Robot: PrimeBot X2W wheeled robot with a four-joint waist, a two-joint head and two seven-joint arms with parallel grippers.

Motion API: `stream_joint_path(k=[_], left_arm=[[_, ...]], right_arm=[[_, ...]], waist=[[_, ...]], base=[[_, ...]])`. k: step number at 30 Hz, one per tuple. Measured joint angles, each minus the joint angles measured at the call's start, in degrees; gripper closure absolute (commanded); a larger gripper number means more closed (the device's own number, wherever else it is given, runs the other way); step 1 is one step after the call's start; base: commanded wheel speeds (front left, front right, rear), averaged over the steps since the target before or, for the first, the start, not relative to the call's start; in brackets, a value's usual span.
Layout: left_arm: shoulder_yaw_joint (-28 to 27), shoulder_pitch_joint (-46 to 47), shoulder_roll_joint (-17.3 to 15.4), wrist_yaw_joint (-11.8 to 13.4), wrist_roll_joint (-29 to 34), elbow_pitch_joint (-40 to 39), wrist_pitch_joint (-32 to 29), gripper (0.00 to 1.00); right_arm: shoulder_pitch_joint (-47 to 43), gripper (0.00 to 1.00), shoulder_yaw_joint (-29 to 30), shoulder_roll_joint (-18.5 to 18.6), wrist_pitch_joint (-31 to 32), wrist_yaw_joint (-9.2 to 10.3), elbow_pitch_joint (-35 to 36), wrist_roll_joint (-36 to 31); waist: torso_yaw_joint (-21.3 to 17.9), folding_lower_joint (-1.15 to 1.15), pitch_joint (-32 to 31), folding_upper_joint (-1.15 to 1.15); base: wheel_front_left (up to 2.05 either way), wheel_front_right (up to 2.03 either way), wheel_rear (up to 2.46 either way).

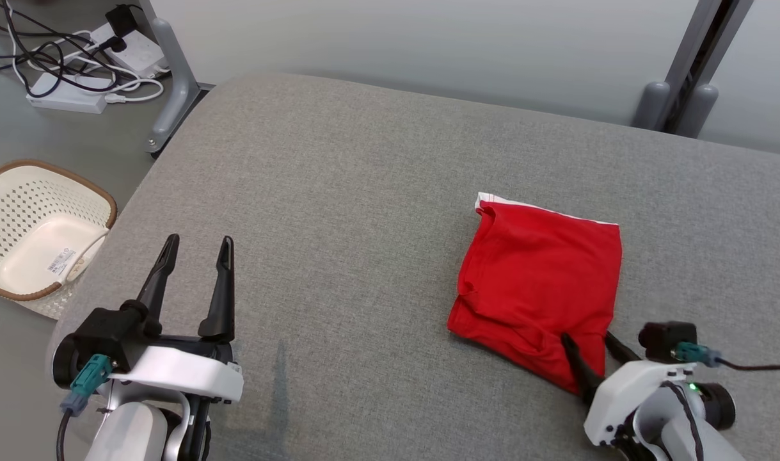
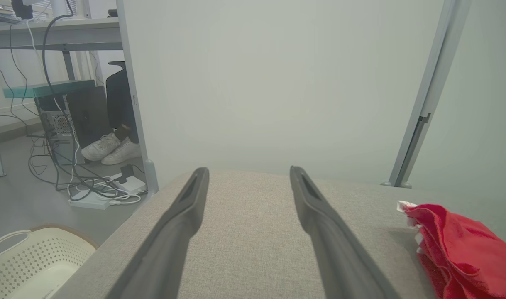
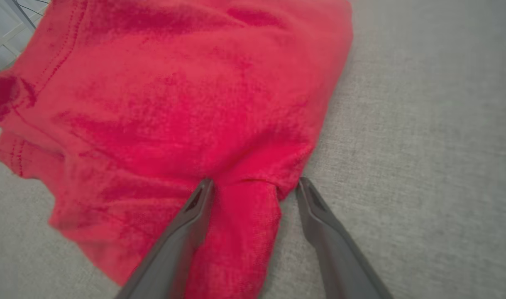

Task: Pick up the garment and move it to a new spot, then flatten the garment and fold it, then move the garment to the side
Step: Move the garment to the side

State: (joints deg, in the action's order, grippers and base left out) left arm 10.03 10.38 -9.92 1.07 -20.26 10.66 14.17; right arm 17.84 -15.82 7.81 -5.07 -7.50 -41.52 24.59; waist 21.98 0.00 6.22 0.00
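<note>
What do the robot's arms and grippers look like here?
Both arms have white shells with black wrist mounts. The left gripper and right gripper each carry two tapered dark fingers. A teal connector with a cable plugs into each wrist; a green light glows on the right one.

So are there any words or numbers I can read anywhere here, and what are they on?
Sticker inside the basket: it has print on it, but it is too small to read.
Red garment: no words or numbers on the side that shows.
There is no writing here that can be read.
</note>
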Motion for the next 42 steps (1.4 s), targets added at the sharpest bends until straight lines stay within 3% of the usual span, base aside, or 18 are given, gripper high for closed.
stream_joint_path(k=[1,2,3,4,14,22,32,38,42], left_arm=[[0.0,0.0,0.0,0.0,0.0,0.0,0.0,0.00],[-0.1,0.0,0.0,0.0,0.0,0.0,0.1,0.00],[-0.2,0.0,-0.1,0.0,0.0,0.0,0.2,0.00],[-0.2,0.0,0.0,0.0,0.0,0.0,0.2,0.00],[-0.5,0.1,0.0,0.5,0.1,-0.9,0.5,0.00],[-0.9,-0.5,-0.5,0.5,0.1,-2.9,0.6,0.00],[-0.6,0.7,-1.2,0.6,0.2,-5.0,0.5,0.00],[-0.5,1.7,-1.8,0.5,0.1,-5.4,-0.1,0.00],[-0.3,2.0,-2.1,0.5,0.1,-5.7,-0.3,0.00]], right_arm=[[0.8,0.00,-1.2,-0.3,0.4,0.00,-1.0,1.2],[1.6,0.18,-2.4,-0.3,0.9,0.00,-2.0,1.8],[2.4,0.70,-3.3,-0.3,0.9,0.00,-2.5,2.7],[3.1,1.00,-4.3,-0.3,1.0,0.01,-3.2,4.0],[7.0,1.00,-14.2,2.7,-0.8,0.00,-2.4,9.8],[8.1,1.00,-19.9,10.5,-2.0,0.00,2.4,10.2],[9.9,1.00,-21.3,19.2,0.4,-0.01,9.5,9.9],[17.5,1.00,-23.5,21.6,3.3,-0.01,17.0,8.7],[22.3,1.00,-23.3,25.3,6.0,-0.01,21.0,8.4]], waist=[[0.0,0.00,0.1,0.00],[-0.1,0.00,0.3,0.00],[-0.2,0.00,0.4,0.00],[-0.4,0.00,0.5,0.00],[-4.5,0.00,1.2,0.00],[-14.2,0.00,1.8,0.00],[-26.9,0.00,3.7,0.00],[-32.3,0.00,6.2,0.00],[-34.2,0.00,8.1,0.00]], base=[[0.00,0.00,0.00],[0.00,0.00,0.00],[0.00,0.00,0.00],[0.00,0.00,0.00],[0.00,0.00,0.00],[0.00,0.00,0.00],[0.00,0.00,0.00],[0.00,0.00,0.00],[0.00,0.00,0.00]])
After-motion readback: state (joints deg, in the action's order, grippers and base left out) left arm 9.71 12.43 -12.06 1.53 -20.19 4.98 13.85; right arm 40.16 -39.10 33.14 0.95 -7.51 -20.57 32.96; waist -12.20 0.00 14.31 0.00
